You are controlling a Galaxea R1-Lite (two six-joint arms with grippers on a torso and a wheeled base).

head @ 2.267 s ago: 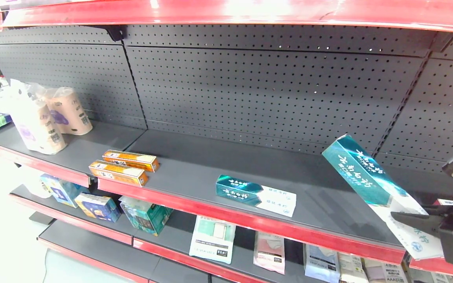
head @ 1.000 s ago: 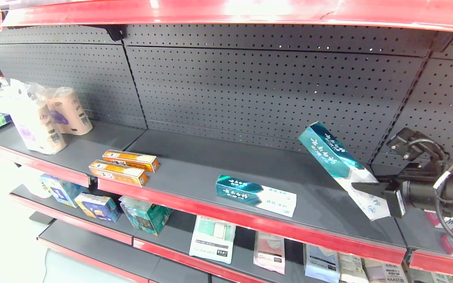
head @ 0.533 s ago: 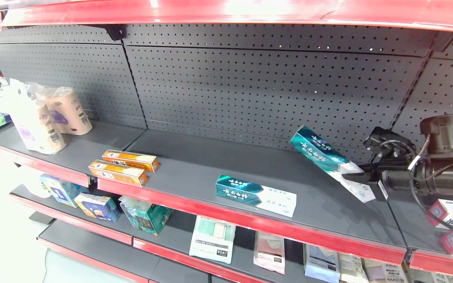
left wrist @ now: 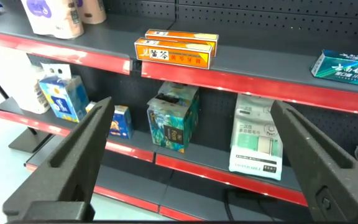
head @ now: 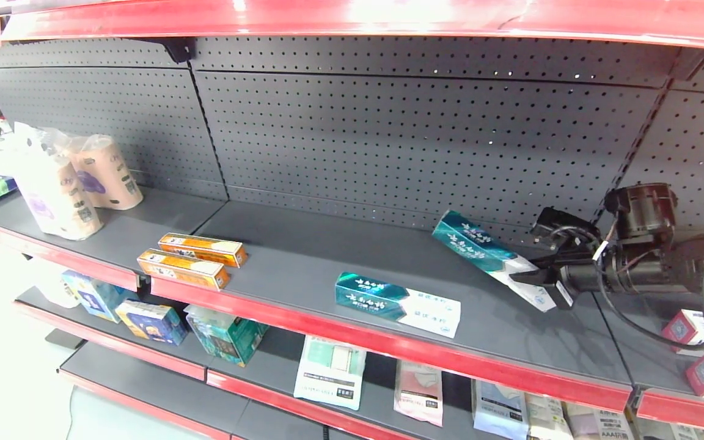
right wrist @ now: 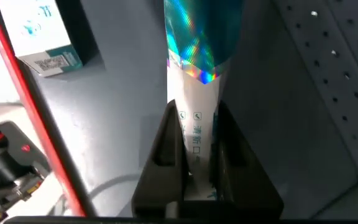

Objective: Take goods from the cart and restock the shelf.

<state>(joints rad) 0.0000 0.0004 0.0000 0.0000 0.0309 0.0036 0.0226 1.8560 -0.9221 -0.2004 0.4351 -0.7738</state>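
My right gripper [head: 538,282] is shut on the white end of a teal-and-white toothpaste box [head: 486,253], held tilted just above the grey shelf [head: 340,250] near its back right. In the right wrist view the box [right wrist: 201,68] runs out from between the fingers [right wrist: 166,146] toward the top of the picture. A matching toothpaste box [head: 397,304] lies flat near the shelf's front edge, also seen as a box [right wrist: 39,34] in the right wrist view. My left gripper [left wrist: 191,155] stands open in front of the lower shelves, with nothing between its fingers.
Two orange boxes [head: 193,258] lie at the shelf's left front. Tissue packs [head: 74,183] stand further left. Red-and-white boxes [head: 703,342] sit on the shelf section to the right. Lower shelves hold boxed goods [left wrist: 173,118] and hanging packs [head: 330,370].
My right arm has carried the toothpaste box from the front right inward and down toward the back of the shelf, lowering its tilt. The left arm has not visibly moved.
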